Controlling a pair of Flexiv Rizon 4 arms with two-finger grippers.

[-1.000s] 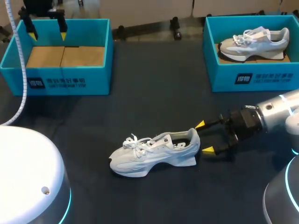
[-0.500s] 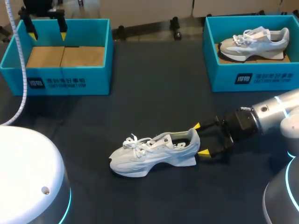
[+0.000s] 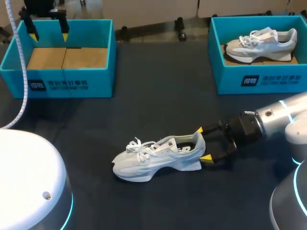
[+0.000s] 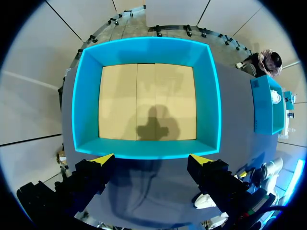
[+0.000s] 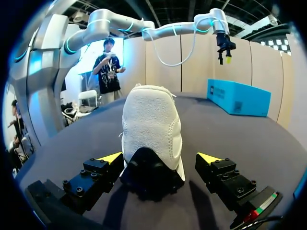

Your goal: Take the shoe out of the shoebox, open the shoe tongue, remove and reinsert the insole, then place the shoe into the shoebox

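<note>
A white sneaker [image 3: 158, 157] stands upright on the dark table, toe to the left, heel to the right. My right gripper [image 3: 202, 143] is open at the heel, one yellow tip on each side, neither plainly touching. In the right wrist view the heel [image 5: 152, 129] fills the space between and just ahead of the open gripper [image 5: 160, 157]. My left gripper [image 3: 48, 29] hangs open above the left blue shoebox [image 3: 72, 79]; in its wrist view the gripper [image 4: 152, 159] is over the box's near wall [image 4: 146, 148], and the cardboard floor [image 4: 146, 100] is bare.
A second blue shoebox [image 3: 259, 76] at the back right holds another white and grey sneaker [image 3: 261, 43]. The dark tabletop [image 3: 158, 100] stretches between the boxes and the shoe.
My right gripper has slid left toward the shoe, and its tips now flank the heel. The left arm and the shoe have not moved.
</note>
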